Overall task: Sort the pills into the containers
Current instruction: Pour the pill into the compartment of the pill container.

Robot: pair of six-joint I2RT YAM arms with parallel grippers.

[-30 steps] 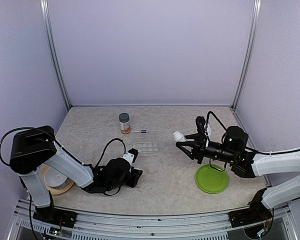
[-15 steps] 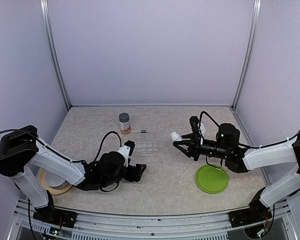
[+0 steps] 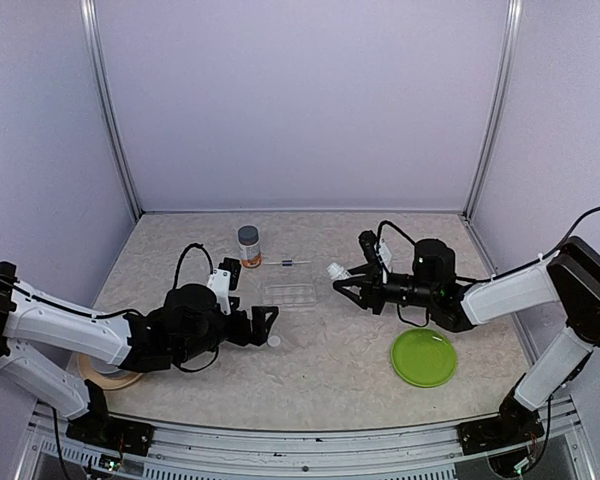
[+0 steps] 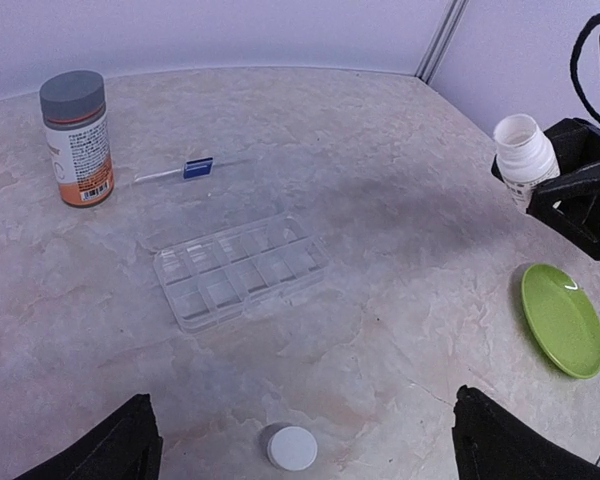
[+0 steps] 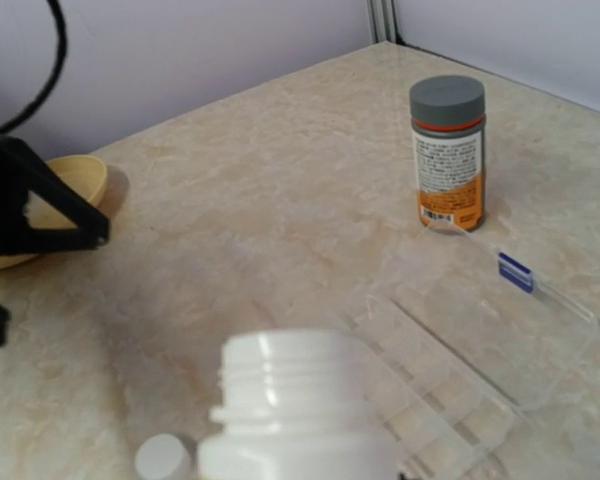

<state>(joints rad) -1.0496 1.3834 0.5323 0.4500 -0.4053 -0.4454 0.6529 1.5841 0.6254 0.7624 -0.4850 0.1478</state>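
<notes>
Two containers are in view. The clear bottle, with a gray cap and a white-and-orange label, is stood upright on the tabletop toward its far side, its long axis vertical and its cap uppermost. The small vial is held off the tabletop, gripped around its lower body by the clenched right pincer. Its long axis is kept at a strong tilt, and its uncapped mouth is pointed up and to the left. The vial is positioned to the right of the clear compartment tray, between that tray and the green plate. What the vial contains cannot be told.

The white cap is laid flat on the tabletop, well apart from the vial, on the near side of the tray. The left pincer is released: its two fingers are spread wide to either side of the cap, and nothing is grasped.

A thin stick with a blue band is laid between the bottle and the tray, its long axis running from beside the bottle's base toward the right. The tray is laid flat, its long side running roughly left to right in the overhead view. A tan plate is seen at the near left.
</notes>
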